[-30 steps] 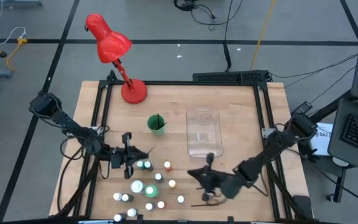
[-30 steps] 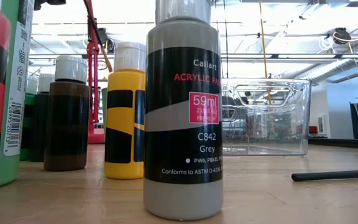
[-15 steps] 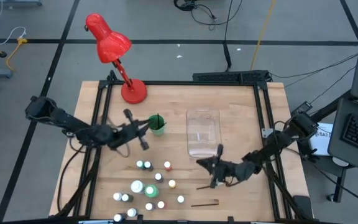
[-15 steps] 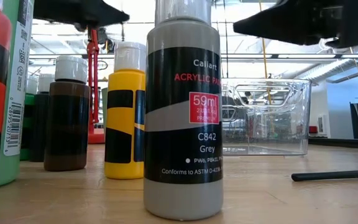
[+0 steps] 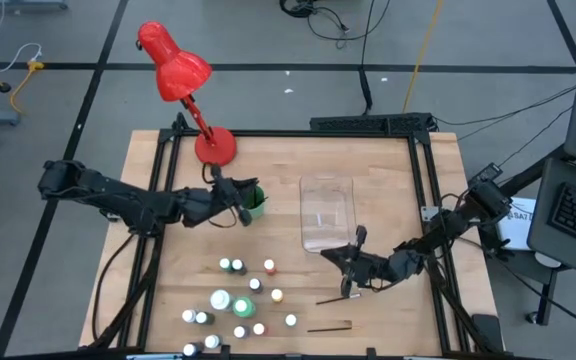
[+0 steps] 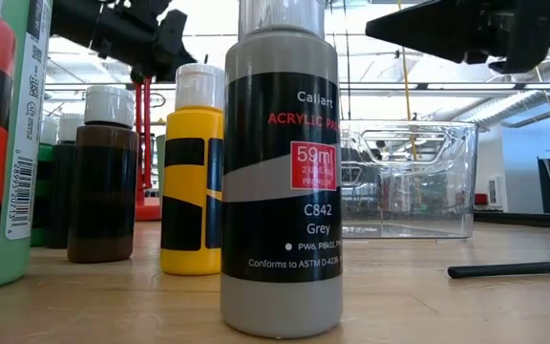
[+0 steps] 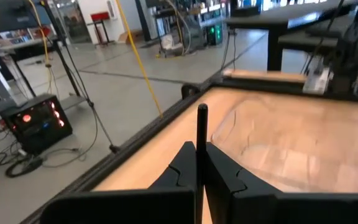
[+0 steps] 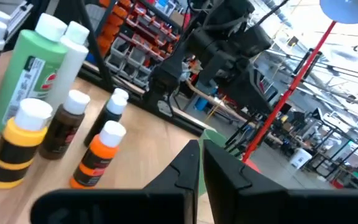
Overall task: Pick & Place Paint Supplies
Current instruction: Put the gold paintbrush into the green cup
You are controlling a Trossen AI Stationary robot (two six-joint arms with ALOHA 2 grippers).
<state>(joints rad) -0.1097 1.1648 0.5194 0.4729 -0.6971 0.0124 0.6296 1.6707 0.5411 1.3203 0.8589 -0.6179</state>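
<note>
Gripping a thin dark brush point(image 7: 201, 124) in the left gripper point(image 5: 236, 196), fingers pressed tight on the handle, the shaft standing up between them. Hovering right at the rim of a green cup point(image 5: 253, 201), with one dark stick already upright inside the cup. Just behind that gripper, toward the table's far edge, the base of the red desk lamp point(image 5: 215, 147), close enough to crowd the wrist. Off to the gripper's far side past the cup, a clear plastic bin point(image 5: 304, 210), only its see-through walls to be made out. Well back from the left gripper, toward the near edge, the cluster of white-capped paint bottles point(image 5: 243, 300), standing upright and apart from both arms. Seen closest in the low view, a grey bottle point(image 6: 280, 172), with a yellow bottle point(image 6: 191, 182) and a brown bottle point(image 6: 103, 182) behind it. Hanging just off the near end of the bin, the right gripper point(image 5: 353, 262), fingers closed together; impossible to tell whether anything thin sits between them. Directly below and beside that gripper, a loose brush point(image 5: 328, 298) slanting on the wood, and nearer the table's front a second loose brush point(image 5: 330, 325) lying flat. Between the right gripper and the bottles, bare wood only.
</note>
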